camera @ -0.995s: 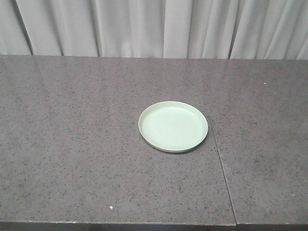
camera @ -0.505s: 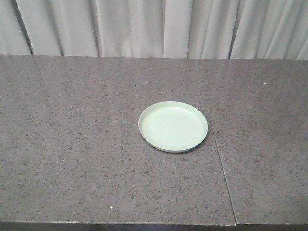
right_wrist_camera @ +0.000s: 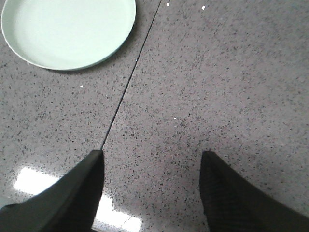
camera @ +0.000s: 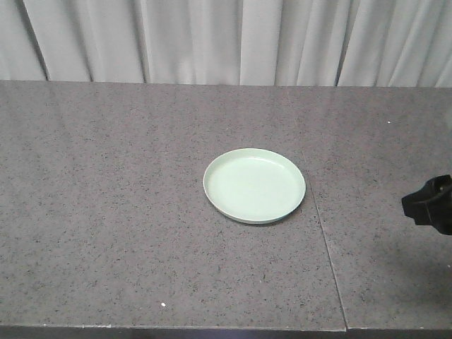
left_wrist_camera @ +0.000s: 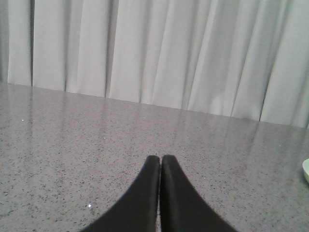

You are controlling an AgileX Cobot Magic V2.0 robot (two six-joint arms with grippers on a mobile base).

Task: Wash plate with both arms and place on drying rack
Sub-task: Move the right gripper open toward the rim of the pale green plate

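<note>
The pale mint-green plate lies flat on the dark speckled counter, just left of a seam. It is empty and nothing touches it. A black part of my right arm shows at the right edge, well to the right of the plate. In the right wrist view the right gripper is open above bare counter, with the plate off at the upper left. My left gripper is shut on nothing, and a sliver of the plate shows at the far right edge. The drying rack is out of view.
A thin seam runs front to back across the counter just right of the plate. A pale pleated curtain hangs behind the counter's far edge. The counter's front edge runs along the bottom of the front view.
The right arm has come into the front view at the right edge; it was absent in both earlier frames. The plate has not moved.
</note>
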